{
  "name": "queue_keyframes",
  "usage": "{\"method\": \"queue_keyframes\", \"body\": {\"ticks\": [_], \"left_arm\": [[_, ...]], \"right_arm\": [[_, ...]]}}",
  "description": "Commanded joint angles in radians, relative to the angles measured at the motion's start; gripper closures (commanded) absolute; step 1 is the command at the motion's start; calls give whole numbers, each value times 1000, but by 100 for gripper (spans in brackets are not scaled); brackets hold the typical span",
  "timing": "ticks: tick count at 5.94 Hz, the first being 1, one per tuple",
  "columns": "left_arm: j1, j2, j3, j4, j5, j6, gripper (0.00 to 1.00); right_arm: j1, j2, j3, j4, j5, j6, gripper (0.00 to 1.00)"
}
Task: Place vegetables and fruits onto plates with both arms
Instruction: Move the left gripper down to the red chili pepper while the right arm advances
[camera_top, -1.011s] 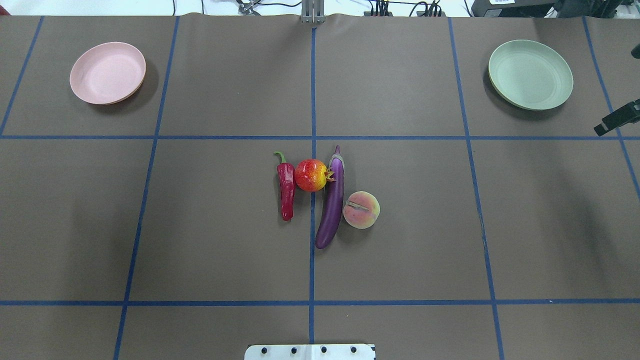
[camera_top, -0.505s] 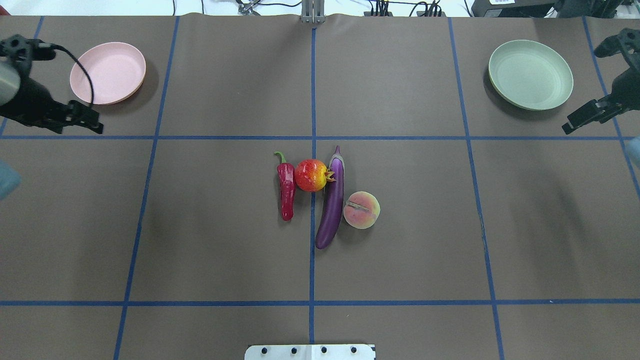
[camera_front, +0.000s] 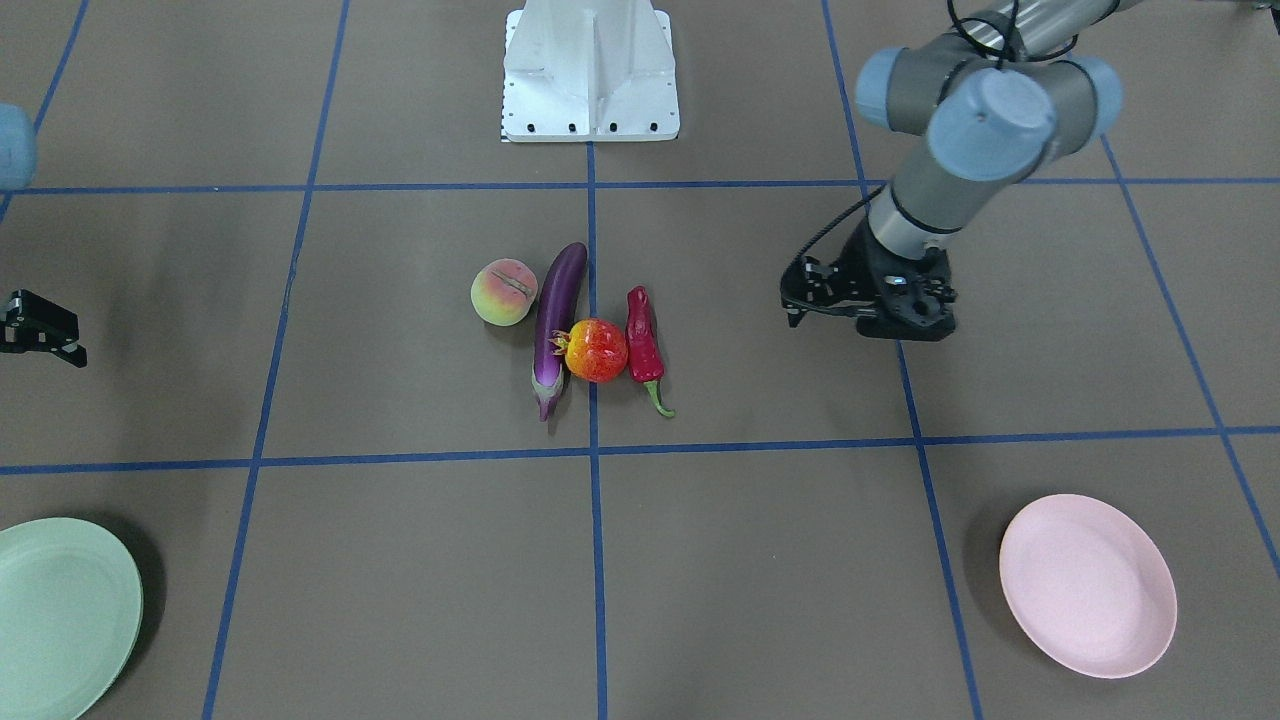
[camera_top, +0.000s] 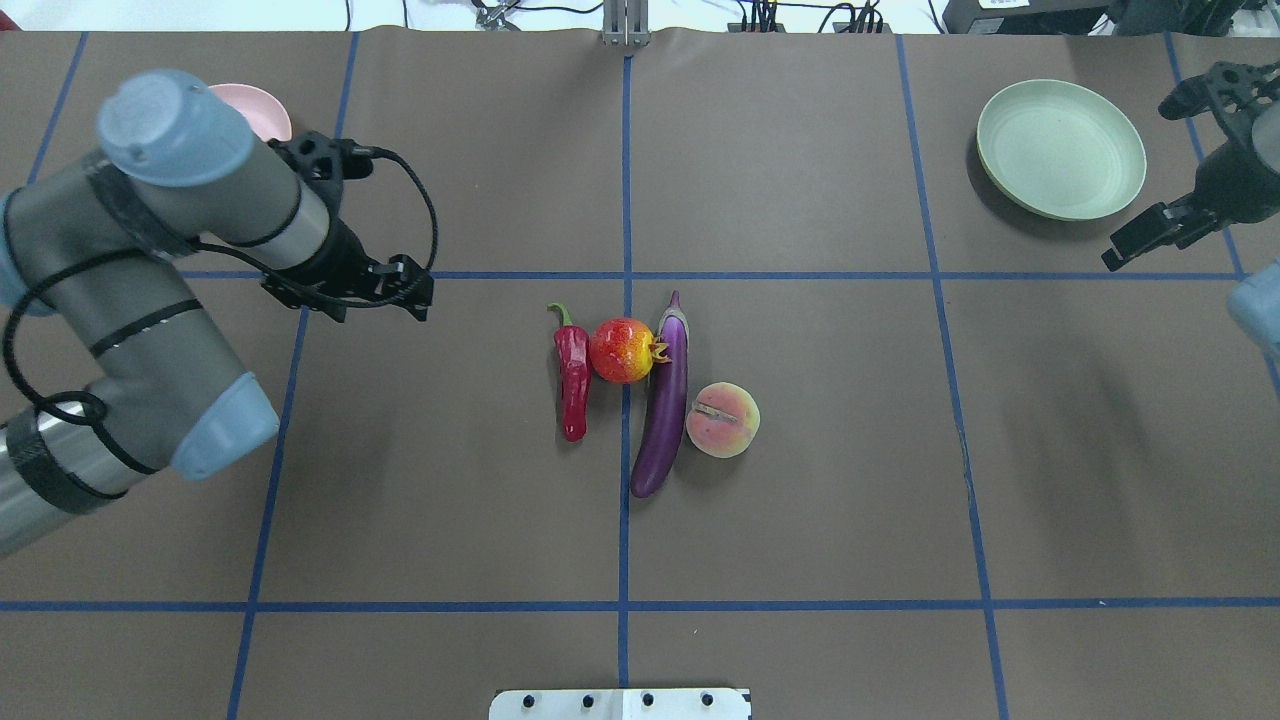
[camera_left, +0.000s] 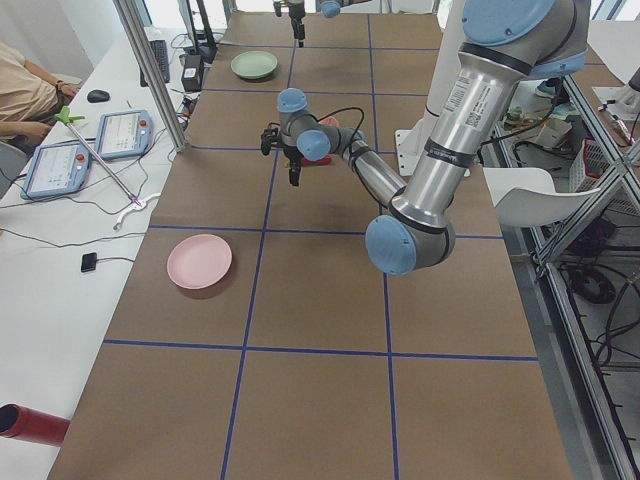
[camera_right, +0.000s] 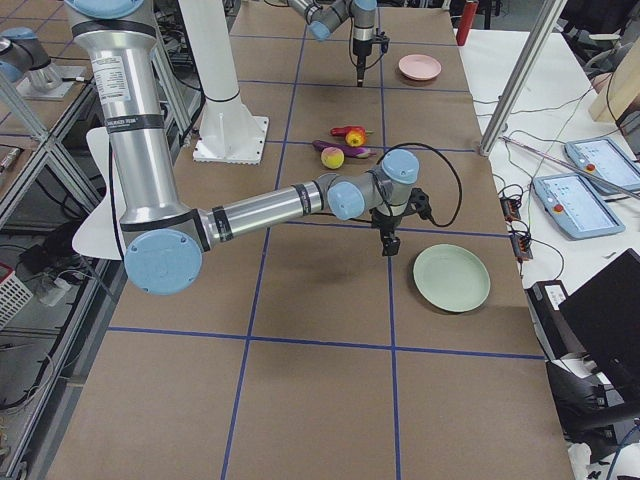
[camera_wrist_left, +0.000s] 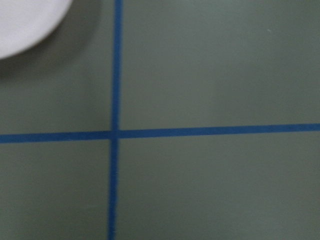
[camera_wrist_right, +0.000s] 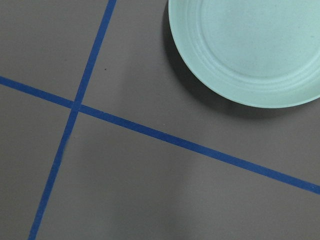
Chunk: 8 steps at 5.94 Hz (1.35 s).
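Note:
The chili (camera_top: 573, 375), the red-orange fruit (camera_top: 621, 350), the eggplant (camera_top: 664, 400) and the peach (camera_top: 723, 420) lie side by side at the table's middle. They also show in the front view: peach (camera_front: 503, 291), eggplant (camera_front: 556, 310), fruit (camera_front: 596, 350), chili (camera_front: 642, 340). The pink plate (camera_front: 1088, 585) is far left, mostly hidden by my left arm overhead. The green plate (camera_top: 1060, 148) is far right. My left gripper (camera_top: 412, 290) is open and empty, left of the chili. My right gripper (camera_top: 1140, 240) is open and empty beside the green plate.
The brown table cover bears a blue tape grid. The white robot base (camera_front: 590, 70) stands at the near edge. The left wrist view shows a plate rim (camera_wrist_left: 25, 20), the right wrist view the green plate (camera_wrist_right: 255, 50). Operator desks with tablets (camera_left: 120, 135) flank the far side.
My left arm has swung in from the left edge toward the middle and now covers most of the pink plate. My right gripper has moved slightly inward. The produce has not moved.

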<state>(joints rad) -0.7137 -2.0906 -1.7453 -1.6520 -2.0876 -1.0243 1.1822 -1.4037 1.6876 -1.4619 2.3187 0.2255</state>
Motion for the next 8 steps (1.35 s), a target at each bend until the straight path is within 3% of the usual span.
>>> {"method": "queue_keyframes", "body": {"ticks": [1, 2, 4, 6, 7, 8], "left_arm": [[104, -159, 108, 38, 41, -13, 0], [124, -230, 204, 22, 43, -10, 0], [183, -264, 274, -14, 102, -19, 2], [186, -319, 360, -14, 104, -17, 6], [194, -316, 368, -12, 104, -16, 10], [195, -319, 384, -12, 104, -17, 21]], "right_arm": [[-1, -10, -9, 33, 1, -5, 0], [-21, 6, -2, 37, 1, 50, 0], [-119, 26, 7, 160, -30, 323, 0], [-124, 28, 7, 164, -32, 334, 0], [-124, 28, 6, 164, -30, 334, 0], [-124, 28, 1, 164, -32, 334, 0]]}}
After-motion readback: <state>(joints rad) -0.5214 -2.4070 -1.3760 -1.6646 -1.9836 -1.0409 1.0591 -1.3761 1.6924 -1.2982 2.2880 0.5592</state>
